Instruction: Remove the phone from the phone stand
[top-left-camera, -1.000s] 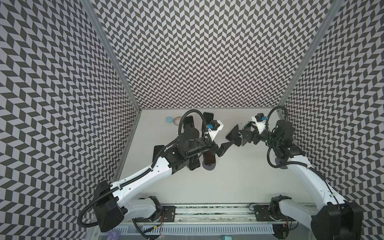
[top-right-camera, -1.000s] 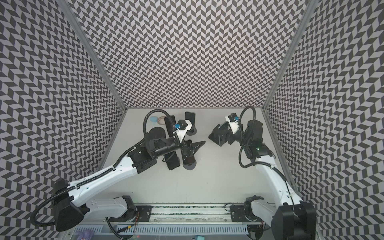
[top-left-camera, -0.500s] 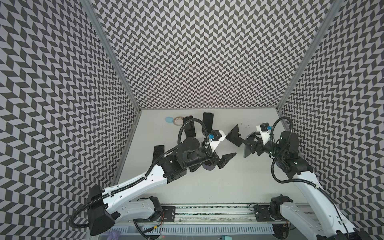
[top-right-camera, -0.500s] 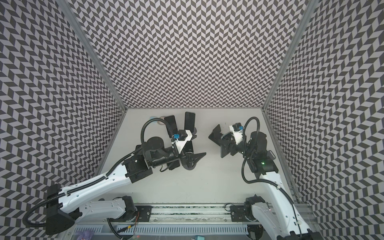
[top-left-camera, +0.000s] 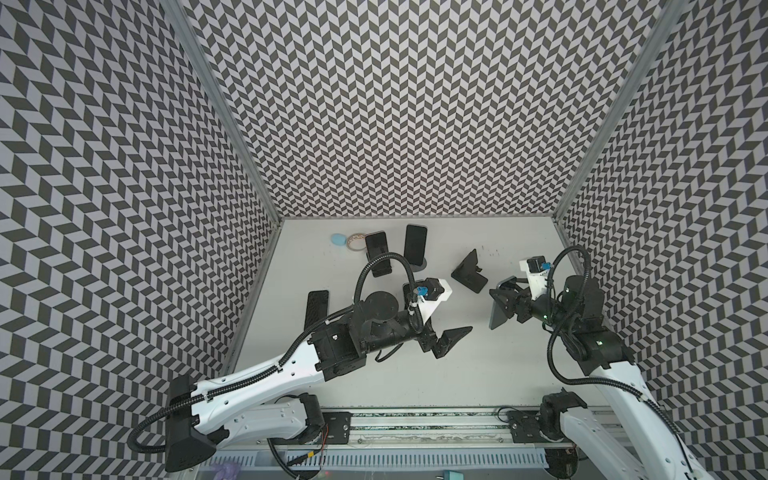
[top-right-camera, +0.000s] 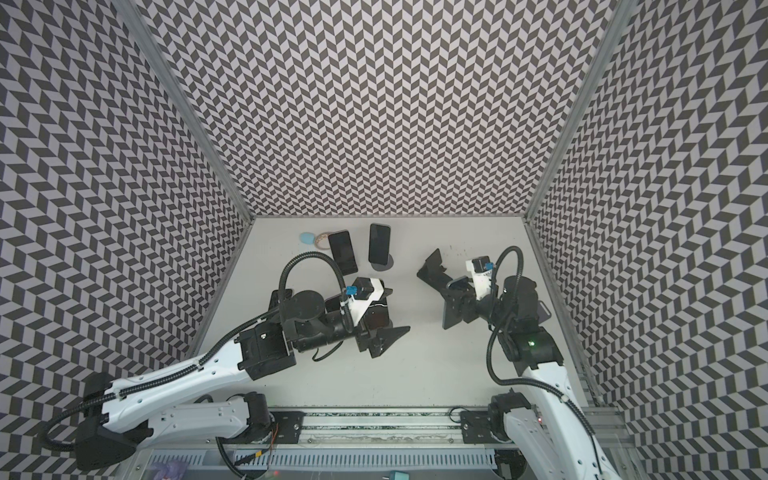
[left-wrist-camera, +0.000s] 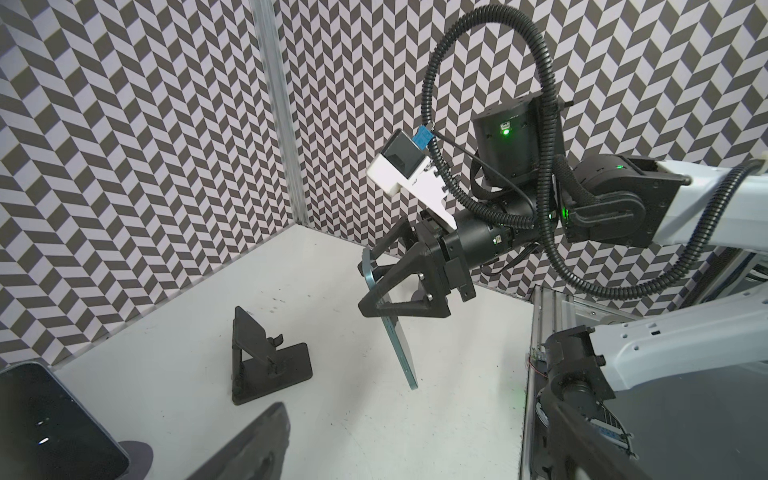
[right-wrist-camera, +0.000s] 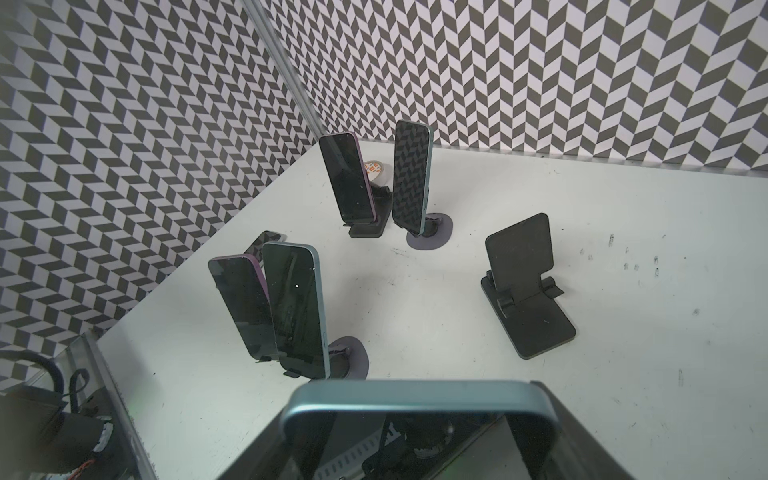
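Note:
My right gripper (top-left-camera: 500, 291) (left-wrist-camera: 366, 282) is shut on a teal-edged phone (top-left-camera: 497, 319) (left-wrist-camera: 394, 341) (right-wrist-camera: 415, 409). It holds the phone by its upper part, upright and clear of the table. The black folding phone stand (top-left-camera: 469, 272) (top-right-camera: 434, 270) (left-wrist-camera: 266, 357) (right-wrist-camera: 524, 291) stands empty just behind and left of the held phone. My left gripper (top-left-camera: 453, 343) (top-right-camera: 392, 341) hangs open over the table's middle with nothing between its fingers (left-wrist-camera: 249, 449).
Two phones (top-left-camera: 376, 248) (top-left-camera: 415, 244) lean on stands at the back. Two more on stands (right-wrist-camera: 245, 307) (right-wrist-camera: 296, 309) are partly hidden under my left arm. A dark phone (top-left-camera: 316, 305) lies flat at the left. A blue oval (top-left-camera: 338, 240) and a tape roll (top-left-camera: 355, 241) sit at the back.
My right gripper has drawn back toward the front right with the phone, leaving the stand empty. My left arm has pulled back toward the front, still open.

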